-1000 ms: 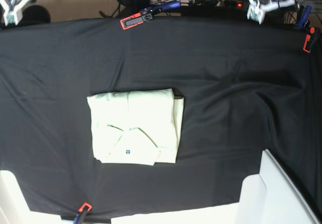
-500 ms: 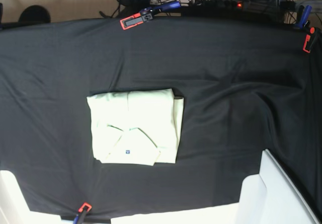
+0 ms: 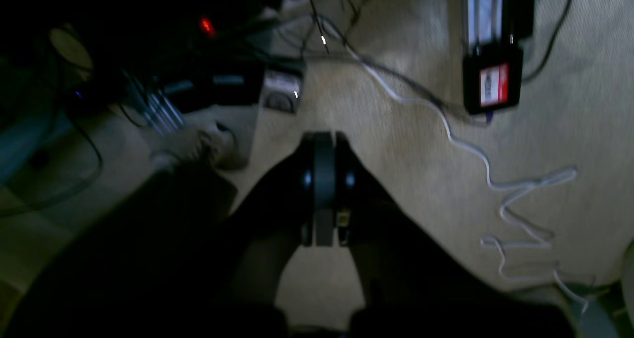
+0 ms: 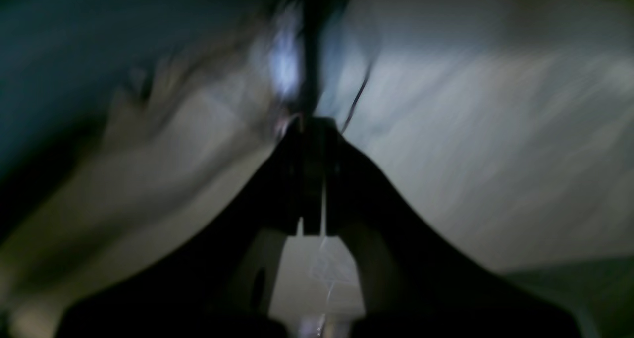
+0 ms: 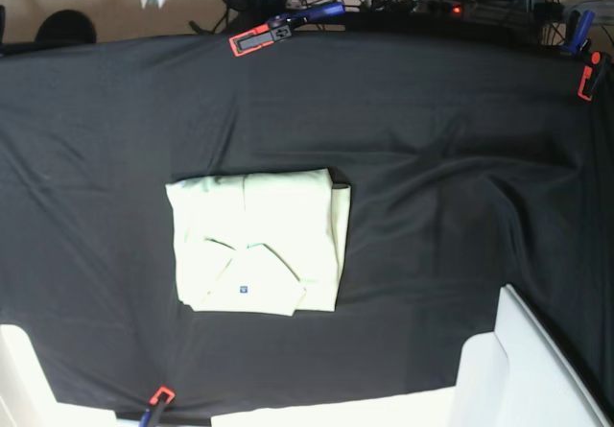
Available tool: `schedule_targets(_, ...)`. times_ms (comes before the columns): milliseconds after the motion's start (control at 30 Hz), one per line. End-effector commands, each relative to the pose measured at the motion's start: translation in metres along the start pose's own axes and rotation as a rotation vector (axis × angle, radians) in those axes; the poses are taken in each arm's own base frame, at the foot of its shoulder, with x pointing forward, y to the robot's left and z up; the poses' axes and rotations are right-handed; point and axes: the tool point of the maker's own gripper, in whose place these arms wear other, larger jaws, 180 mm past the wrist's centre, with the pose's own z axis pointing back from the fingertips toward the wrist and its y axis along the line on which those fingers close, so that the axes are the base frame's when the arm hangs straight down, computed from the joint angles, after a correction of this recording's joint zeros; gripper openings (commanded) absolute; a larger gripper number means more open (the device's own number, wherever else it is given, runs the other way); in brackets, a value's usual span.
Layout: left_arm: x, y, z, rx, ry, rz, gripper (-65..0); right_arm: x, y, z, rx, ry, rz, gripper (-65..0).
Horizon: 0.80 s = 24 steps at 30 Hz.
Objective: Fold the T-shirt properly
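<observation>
The left gripper (image 3: 324, 179) is closed on nothing, above a beige floor (image 3: 569, 130) with cables. The right gripper (image 4: 312, 174) is also closed and empty; its view is blurred. Both are at the far edge of the table. The T-shirt (image 5: 257, 242) lies folded into a rectangle on the black cloth (image 5: 451, 158), left of centre.

Pale mint-green plain T-shirt (image 5: 257, 243), small blue tag (image 5: 244, 289); black cloth (image 5: 432, 158); red-orange clamps (image 5: 251, 39).
</observation>
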Motion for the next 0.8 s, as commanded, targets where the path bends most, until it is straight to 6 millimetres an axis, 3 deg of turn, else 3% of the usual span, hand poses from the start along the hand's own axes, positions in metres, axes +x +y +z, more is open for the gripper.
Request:
schedule_targets(0,-0.005,0.003,0.001,0.007,0.003,-0.002,-65.0,-0.036,0.001,0.008,0.0,0.073,0.002,-65.0)
schedule_targets(67,0.005,0.006,-0.001,0.012,-0.011,0.001,-65.0,-0.046,-0.008,0.012,-0.013,0.074,0.008,-65.0)
schedule_targets(200,0.009,0.006,-0.001,0.012,-0.021,0.002,-65.0,-0.039,-0.024,0.019,-0.032,-0.026,0.02,-65.0)
schedule_targets(367,0.013,-0.011,-0.001,-0.013,-0.03,0.008,-65.0,-0.037,-0.039,0.022,-0.055,-0.042,0.022,-65.0)
schedule_targets(500,0.017,-0.023,-0.002,-0.031,-0.036,0.014,-65.0,-0.036,-0.039,0.022,-0.056,-0.044,0.021,-65.0)
schedule_targets(767,0.025,-0.028,-0.003,-0.036,-0.045,0.028,-65.0,-0.033,-0.036,0.02,-0.051,-0.047,0.019,-65.0)
